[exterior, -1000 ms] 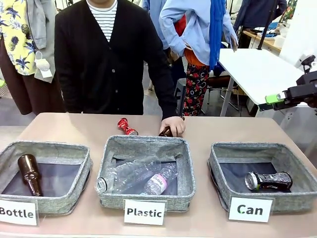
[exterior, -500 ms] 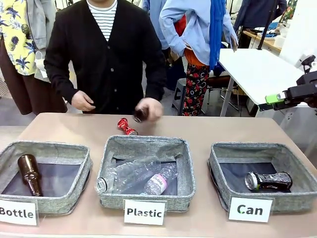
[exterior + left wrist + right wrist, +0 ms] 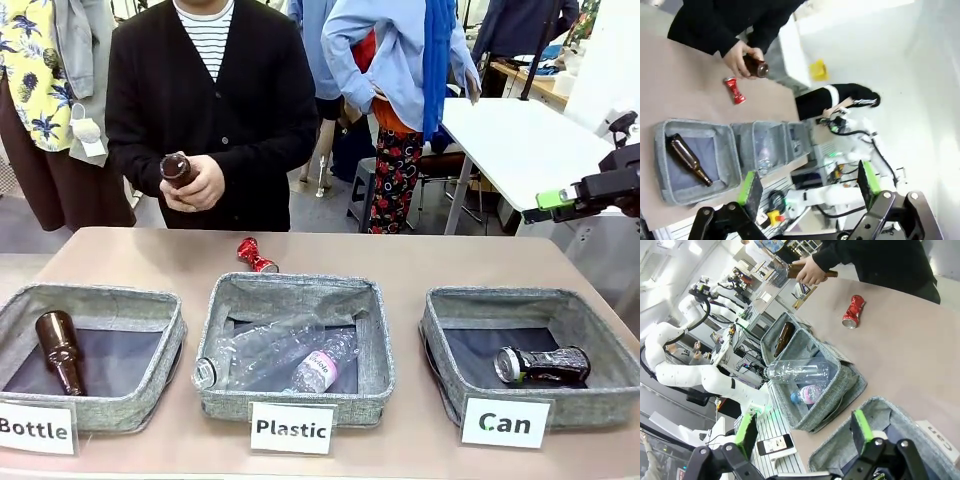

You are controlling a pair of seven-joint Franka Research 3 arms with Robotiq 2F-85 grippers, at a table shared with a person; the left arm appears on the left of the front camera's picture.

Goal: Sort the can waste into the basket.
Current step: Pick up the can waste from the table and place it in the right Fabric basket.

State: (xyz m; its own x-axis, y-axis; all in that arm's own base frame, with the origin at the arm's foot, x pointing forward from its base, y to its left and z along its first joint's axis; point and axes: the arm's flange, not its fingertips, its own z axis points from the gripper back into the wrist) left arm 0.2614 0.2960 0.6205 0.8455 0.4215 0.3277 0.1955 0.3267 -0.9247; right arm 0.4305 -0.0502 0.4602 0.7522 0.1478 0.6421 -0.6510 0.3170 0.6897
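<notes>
Can waste: black can (image 3: 543, 365) lies on its side in the Can basket (image 3: 520, 297). Red can (image 3: 257, 256) sits out on the bench (image 3: 450, 260), just behind the Plastic basket (image 3: 300, 290). Half done, by my read.

Left jaws and right jaws both spread wide, empty. Right arm (image 3: 600, 188) hangs high off the bench's right side.

Next: reach across, pinch the red can at its narrow waist, carry it right, drop. Thin metal, hourglass shape; may roll or slip.

Baskets are soft grey woven fabric with dark lining. Person's hand (image 3: 195, 190) holds a brown glass bottle (image 3: 177, 168), clear of the can.
</notes>
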